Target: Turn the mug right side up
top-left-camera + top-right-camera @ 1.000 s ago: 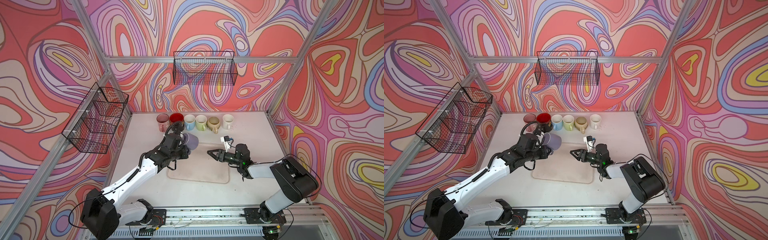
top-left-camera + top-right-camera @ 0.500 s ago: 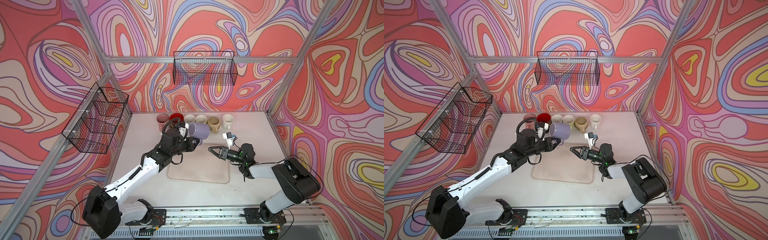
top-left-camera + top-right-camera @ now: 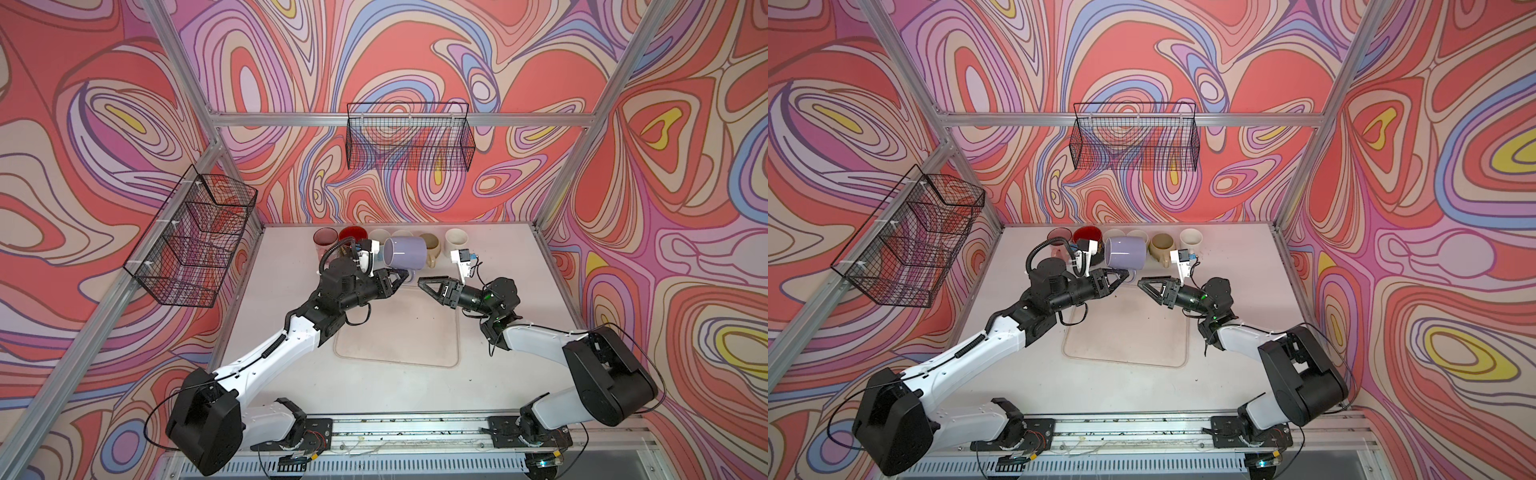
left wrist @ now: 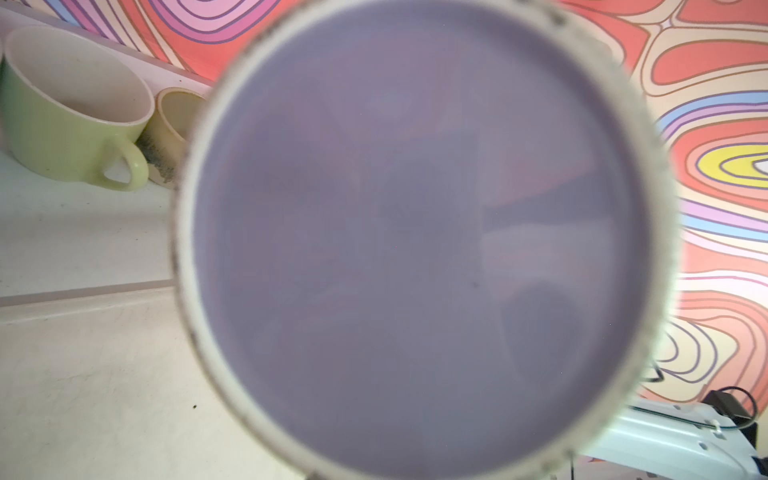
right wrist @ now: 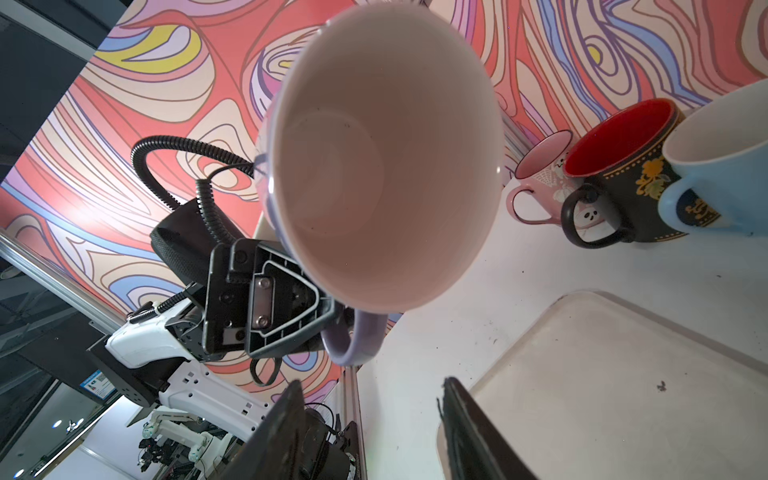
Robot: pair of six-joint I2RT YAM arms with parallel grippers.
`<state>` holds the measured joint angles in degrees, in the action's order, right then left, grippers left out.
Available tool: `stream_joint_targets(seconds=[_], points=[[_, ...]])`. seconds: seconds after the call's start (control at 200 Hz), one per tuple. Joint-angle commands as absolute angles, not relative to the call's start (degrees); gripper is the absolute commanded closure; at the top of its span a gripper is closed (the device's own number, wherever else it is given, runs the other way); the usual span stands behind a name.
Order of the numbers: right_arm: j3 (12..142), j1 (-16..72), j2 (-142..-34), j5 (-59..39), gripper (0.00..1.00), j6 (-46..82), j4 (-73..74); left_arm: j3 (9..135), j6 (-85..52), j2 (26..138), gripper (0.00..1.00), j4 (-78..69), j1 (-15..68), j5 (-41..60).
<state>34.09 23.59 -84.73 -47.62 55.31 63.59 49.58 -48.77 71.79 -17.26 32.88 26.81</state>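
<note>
In both top views the lavender mug (image 3: 405,253) (image 3: 1126,253) is in the air at the upper middle of the frame, in front of the row of mugs (image 3: 456,240) at the back of the table (image 3: 374,386). It lies on its side, with the mouth turned to the right of the frame and the handle down. The left gripper (image 3: 400,276) has its jaws clamped on the handle. The right gripper (image 3: 424,283) is just right of the handle, over the far edge of the beige tray (image 3: 399,340). Its jaws stand apart and hold nothing.
</note>
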Motion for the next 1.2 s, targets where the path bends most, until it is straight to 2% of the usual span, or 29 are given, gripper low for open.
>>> stream_joint_targets(seconds=[0.0,0.19,0.376,0.771,1.047,1.192], points=[[36.24,23.64,-83.33,-48.42,0.48,56.34,62.35,49.28,-51.06,71.28,1.00,-28.38,32.61,29.08],[38.78,23.68,-83.41,-48.52,0.49,56.58,60.33,49.09,-52.84,71.80,1.00,-32.06,32.61,30.38],[40.51,23.98,-83.92,-48.38,0.56,57.02,59.77,48.43,-54.72,72.72,1.00,-36.40,32.68,31.87],[42.00,24.08,-86.24,-48.82,0.78,61.32,64.73,46.45,-57.82,74.86,1.00,-43.27,32.64,33.97],[42.76,24.13,-87.04,-48.85,0.79,62.78,66.49,46.05,-59.04,76.93,1.00,-46.32,32.66,34.87],[42.95,24.15,-87.53,-48.76,0.75,63.13,67.05,46.05,-59.71,78.19,1.00,-47.71,32.70,35.27]])
